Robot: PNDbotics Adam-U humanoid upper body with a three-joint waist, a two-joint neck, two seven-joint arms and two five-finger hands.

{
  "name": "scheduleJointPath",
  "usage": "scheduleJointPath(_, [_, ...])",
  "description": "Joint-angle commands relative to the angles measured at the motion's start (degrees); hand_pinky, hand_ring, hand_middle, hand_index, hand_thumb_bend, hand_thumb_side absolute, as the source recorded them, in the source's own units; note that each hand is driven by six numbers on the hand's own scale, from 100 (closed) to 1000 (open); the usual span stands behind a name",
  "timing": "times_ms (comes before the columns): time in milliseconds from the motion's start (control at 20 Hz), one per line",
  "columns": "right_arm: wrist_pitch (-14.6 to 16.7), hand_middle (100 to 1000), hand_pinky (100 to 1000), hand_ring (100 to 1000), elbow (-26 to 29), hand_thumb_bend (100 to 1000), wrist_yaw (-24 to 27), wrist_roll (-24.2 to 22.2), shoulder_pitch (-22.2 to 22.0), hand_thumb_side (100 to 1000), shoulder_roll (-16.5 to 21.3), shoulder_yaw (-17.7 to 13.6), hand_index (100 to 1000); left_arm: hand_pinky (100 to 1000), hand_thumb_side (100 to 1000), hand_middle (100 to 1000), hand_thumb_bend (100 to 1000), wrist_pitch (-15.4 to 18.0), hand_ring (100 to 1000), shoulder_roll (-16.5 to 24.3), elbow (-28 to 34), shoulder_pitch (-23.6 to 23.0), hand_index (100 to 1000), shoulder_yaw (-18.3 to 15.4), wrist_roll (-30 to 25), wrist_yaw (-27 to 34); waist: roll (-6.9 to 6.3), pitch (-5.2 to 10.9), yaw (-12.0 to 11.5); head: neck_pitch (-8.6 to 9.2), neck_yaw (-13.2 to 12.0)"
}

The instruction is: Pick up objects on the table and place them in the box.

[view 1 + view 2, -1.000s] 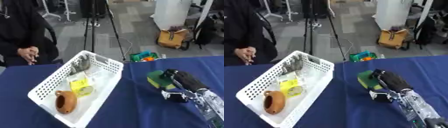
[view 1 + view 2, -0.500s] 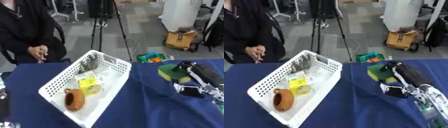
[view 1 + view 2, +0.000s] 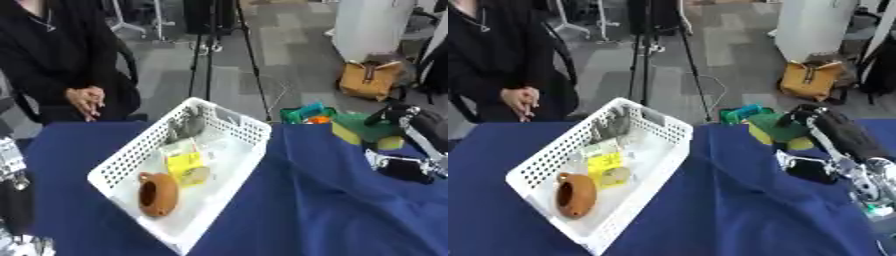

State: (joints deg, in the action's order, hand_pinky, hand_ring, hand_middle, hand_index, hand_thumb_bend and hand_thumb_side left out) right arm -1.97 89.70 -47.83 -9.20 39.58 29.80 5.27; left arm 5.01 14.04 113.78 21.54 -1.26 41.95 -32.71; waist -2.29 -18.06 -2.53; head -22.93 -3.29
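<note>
The right hand (image 3: 826, 131) is reaching in from the right side of the frame, its black fingers (image 3: 802, 114) curling down over a green and yellow sponge (image 3: 770, 128) at the right centre of the picture. The fingers are lying on top of the sponge and bending around its far edge, while the thumb (image 3: 808, 169) is sticking out lower down, over the blue tablecloth (image 3: 728, 210); the sponge is being lifted clear of the cloth. The right arm (image 3: 866, 176), black with silver joints, is running off toward the lower right corner.

The white basket (image 3: 229, 159) is lying askew in the middle left of the frame, well apart from the sponge. Inside it, a brown clay pot (image 3: 157, 194) is resting on its side near the lower end, a yellow packet (image 3: 185, 161) is sitting just above it in the middle, and a grey object (image 3: 187, 126) is lying at the upper end.

At the left edge and lower left corner of the left eye view, part of the left arm (image 3: 14, 186) is showing; the left hand itself is only partly in view.

Beyond the table's far edge, near the upper right of the basket, something green and orange (image 3: 306, 113) is sitting on the floor.
</note>
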Motion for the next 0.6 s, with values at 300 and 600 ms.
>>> scheduleJointPath(300, [-0.16, 261, 100, 265, 3.38, 100, 1.78, -0.65, 3.74, 192, 3.56, -0.26, 500, 757, 899, 808, 100, 0.10, 674, 1.50, 0.82, 0.49, 756, -0.09, 0.00, -0.19, 0.28, 1.92, -0.23, -0.46, 0.93])
scheduleJointPath(600, [0.03, 259, 100, 264, 4.34, 100, 2.72, -1.54, 6.09, 178, 3.94, 0.35, 496, 757, 898, 809, 100, 0.13, 674, 1.49, 0.82, 0.39, 756, -0.02, -0.05, -0.18, 0.43, 2.09, -0.40, -0.71, 1.60])
